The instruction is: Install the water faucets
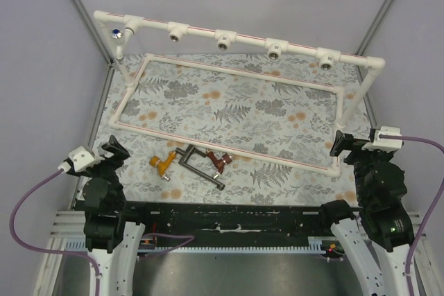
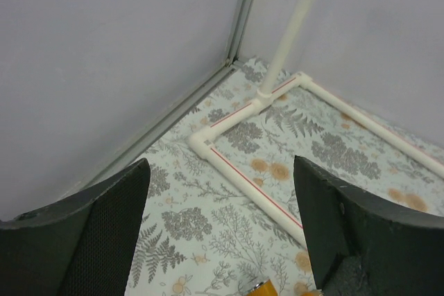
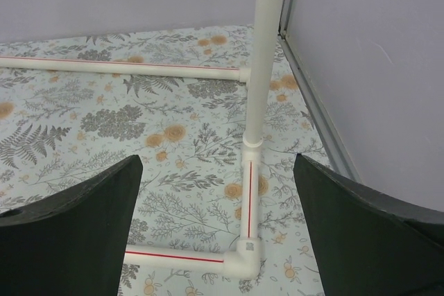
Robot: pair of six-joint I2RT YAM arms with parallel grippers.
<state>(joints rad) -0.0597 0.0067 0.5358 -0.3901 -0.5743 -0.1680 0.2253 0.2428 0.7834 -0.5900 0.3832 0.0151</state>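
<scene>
Three water faucets lie on the patterned mat near the front edge: an orange-yellow one (image 1: pixel 161 164), a larger dark grey one (image 1: pixel 201 168) and a red-brown one (image 1: pixel 219 162), close together. The orange-yellow faucet's end (image 2: pixel 260 288) just shows at the bottom of the left wrist view. My left gripper (image 1: pixel 115 150) (image 2: pixel 220 166) hovers open and empty, left of the faucets. My right gripper (image 1: pixel 345 145) (image 3: pixel 217 161) stands open and empty over the frame's front right corner (image 3: pixel 246 256). A small white, metal-tipped piece (image 1: pixel 116 32) sits at the upper rail's left end.
A white pipe frame (image 1: pixel 229 150) lies on the mat, with posts carrying a raised rail at the back. The rail has several tee sockets (image 1: pixel 223 39) with metal-ringed openings. Grey walls close in on both sides, and a post (image 3: pixel 267 46) rises just ahead of the right gripper.
</scene>
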